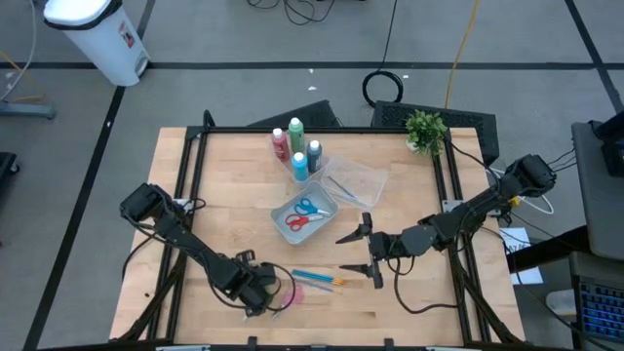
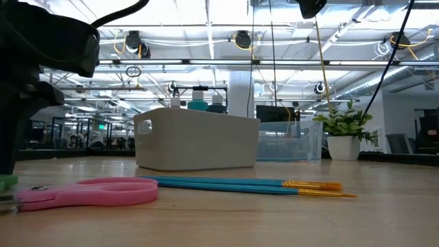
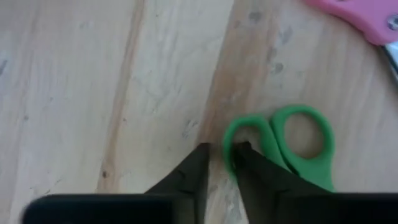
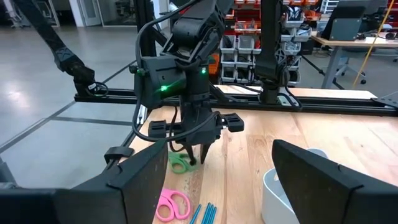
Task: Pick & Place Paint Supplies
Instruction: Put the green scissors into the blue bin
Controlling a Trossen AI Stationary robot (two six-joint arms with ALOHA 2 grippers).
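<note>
Left gripper (image 3: 219, 155) is down at the table near the front edge, fingers nearly together with only a narrow gap, tips touching the rim of one loop of the green scissors (image 3: 286, 146). Nothing clamped between them that I can see. The right wrist view shows the same: left gripper (image 4: 198, 157) pointing straight down right at the green scissors (image 4: 180, 163).

Pink scissors (image 1: 292, 293) lie flat just beside the left gripper; brushes (image 1: 317, 280) lie next to them, orange tips toward the right arm.

Right gripper (image 1: 366, 252) hovers wide open, right of the brushes, holding nothing.

White tub (image 1: 305, 215) mid-table holds the red scissors (image 1: 296, 221) and blue scissors (image 1: 310, 207). Bottles behind it: red (image 1: 280, 144), green (image 1: 295, 133), and two blue (image 1: 314, 156), one in front of the other. Clear tub (image 1: 357, 181) sits right of the white one, plant (image 1: 426, 132) at the far right corner.
</note>
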